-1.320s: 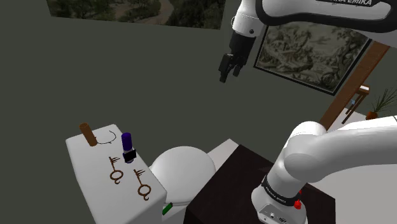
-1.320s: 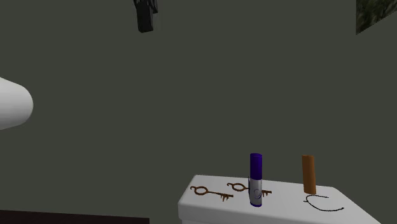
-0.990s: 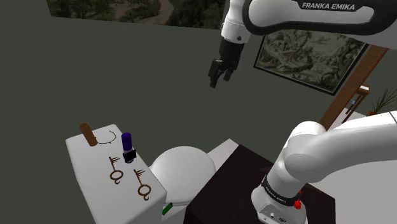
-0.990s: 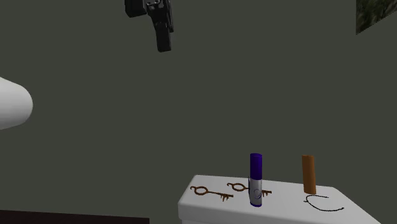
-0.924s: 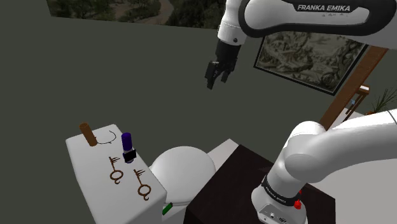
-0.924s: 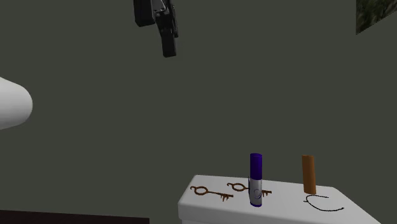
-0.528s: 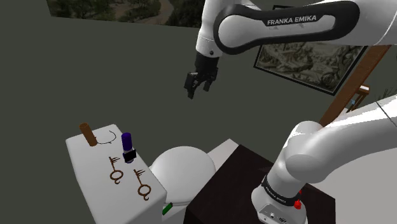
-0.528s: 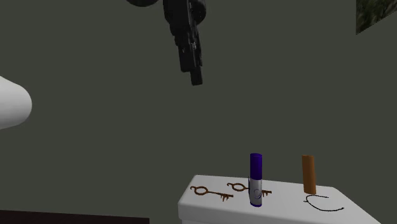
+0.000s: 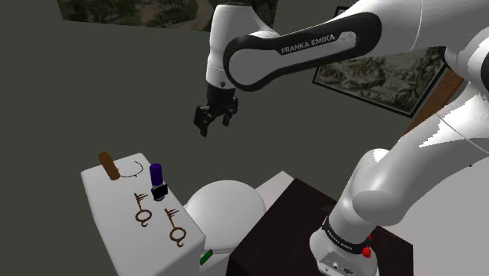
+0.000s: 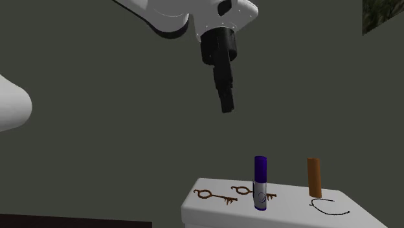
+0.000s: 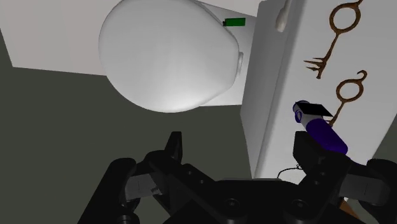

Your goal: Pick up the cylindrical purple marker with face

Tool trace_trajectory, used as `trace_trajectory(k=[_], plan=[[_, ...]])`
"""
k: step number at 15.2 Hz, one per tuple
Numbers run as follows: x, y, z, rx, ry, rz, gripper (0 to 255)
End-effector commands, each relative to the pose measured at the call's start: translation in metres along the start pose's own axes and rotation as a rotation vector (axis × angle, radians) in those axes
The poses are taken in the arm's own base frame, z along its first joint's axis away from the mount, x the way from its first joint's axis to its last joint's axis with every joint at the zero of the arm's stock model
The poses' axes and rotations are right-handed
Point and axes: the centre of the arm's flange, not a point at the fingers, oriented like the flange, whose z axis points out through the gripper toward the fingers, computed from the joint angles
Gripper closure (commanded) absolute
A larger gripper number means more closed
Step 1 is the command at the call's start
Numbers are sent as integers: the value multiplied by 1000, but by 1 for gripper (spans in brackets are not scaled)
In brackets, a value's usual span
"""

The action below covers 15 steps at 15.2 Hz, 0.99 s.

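Toilet tank lid (image 9: 110, 196) bears upright purple marker (image 9: 157, 179).

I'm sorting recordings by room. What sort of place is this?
Probably a bathroom: the purple marker stands on a white toilet tank, with a rounded, closed toilet lid beside it and a flush lever on the tank.

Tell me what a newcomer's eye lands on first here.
The big white arm sweeps across the shoulder view, its black gripper hanging with jaws open well above a white ledge. There a purple marker stands upright between two brown keys and a brown cylinder.
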Motion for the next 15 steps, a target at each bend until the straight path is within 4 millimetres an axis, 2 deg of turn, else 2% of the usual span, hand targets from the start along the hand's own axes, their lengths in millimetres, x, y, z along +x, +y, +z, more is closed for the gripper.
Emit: trace_trajectory(k=[1,15], plan=[[12,-18,16,4,3,1,0],[93,-147,115,26,15,-1,0]])
